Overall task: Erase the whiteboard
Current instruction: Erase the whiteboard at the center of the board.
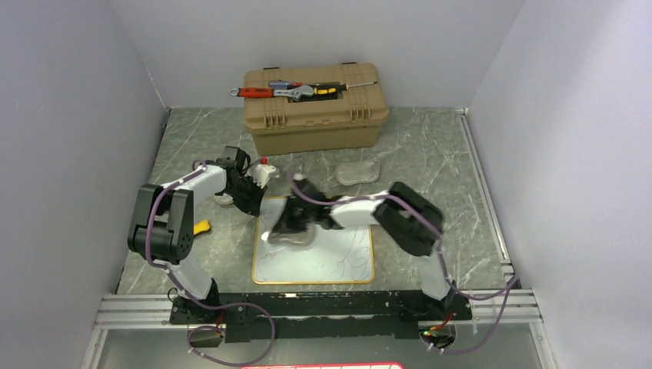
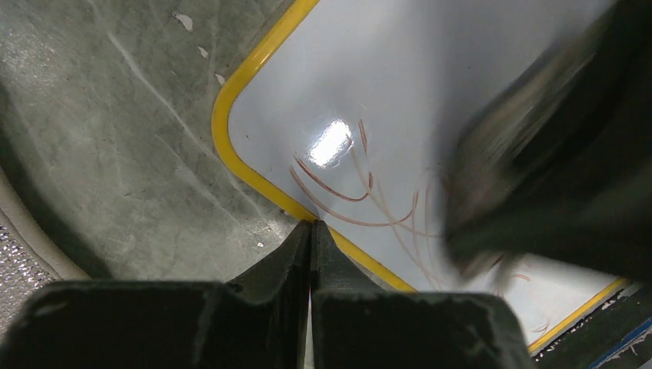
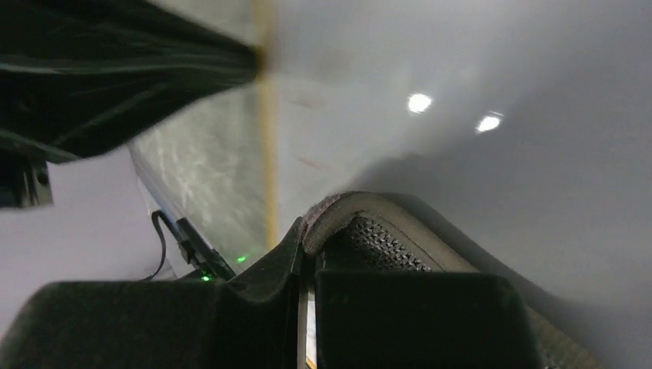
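The whiteboard (image 1: 338,257) lies flat on the table with a yellow rim and thin reddish scribbles (image 2: 346,192) on its glossy surface (image 2: 430,84). My left gripper (image 1: 250,201) is shut, its tips (image 2: 311,227) resting at the board's yellow rim near a rounded corner. My right gripper (image 1: 288,227) is shut on a grey wiping cloth (image 3: 384,223), which lies against the white surface (image 3: 500,192). In the left wrist view the right gripper (image 2: 553,177) is a dark blur over the board. The scribbles under it are hidden.
A tan toolbox (image 1: 315,108) with hand tools on its lid stands at the back. A pale translucent item (image 1: 357,173) and a yellow object (image 1: 201,227) lie around the board. Grey walls enclose three sides.
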You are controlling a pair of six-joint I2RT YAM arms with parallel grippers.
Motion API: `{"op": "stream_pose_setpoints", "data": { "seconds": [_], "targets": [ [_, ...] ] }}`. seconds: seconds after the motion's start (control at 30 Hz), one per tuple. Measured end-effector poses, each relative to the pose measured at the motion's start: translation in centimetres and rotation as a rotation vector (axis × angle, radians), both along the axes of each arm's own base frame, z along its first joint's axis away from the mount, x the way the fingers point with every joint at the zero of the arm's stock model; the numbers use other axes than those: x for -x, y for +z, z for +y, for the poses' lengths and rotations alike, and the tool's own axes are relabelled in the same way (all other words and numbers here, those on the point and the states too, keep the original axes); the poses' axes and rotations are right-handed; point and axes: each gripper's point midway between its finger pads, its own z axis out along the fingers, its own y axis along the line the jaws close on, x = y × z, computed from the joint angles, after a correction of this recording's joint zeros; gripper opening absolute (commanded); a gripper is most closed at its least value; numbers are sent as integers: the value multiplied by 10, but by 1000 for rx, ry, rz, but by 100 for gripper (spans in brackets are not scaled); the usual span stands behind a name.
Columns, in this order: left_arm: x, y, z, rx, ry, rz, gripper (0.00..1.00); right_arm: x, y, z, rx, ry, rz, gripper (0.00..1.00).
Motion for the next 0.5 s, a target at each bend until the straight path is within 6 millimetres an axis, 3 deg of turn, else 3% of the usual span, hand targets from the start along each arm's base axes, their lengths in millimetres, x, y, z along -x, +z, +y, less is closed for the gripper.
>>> {"op": "stream_pose_setpoints", "data": {
  "seconds": [0.1, 0.17, 0.23, 0.3, 0.5],
  "targets": [
    [0, 0, 0, 0, 0, 0, 8, 18, 3, 75, -56, 159, -53, 0],
    [-1, -1, 6, -10, 24, 5, 8, 23, 5, 84, -61, 165, -55, 0],
    [0, -4, 8, -22, 25, 11, 8, 24, 2, 69, -52, 150, -57, 0],
    [1, -4, 7, -21, 21, 12, 8, 28, 1, 30, -28, 101, -26, 0],
    [1, -4, 6, -17, 18, 10, 8, 15, 5, -141, 104, -296, 55, 0]
  ]
}}
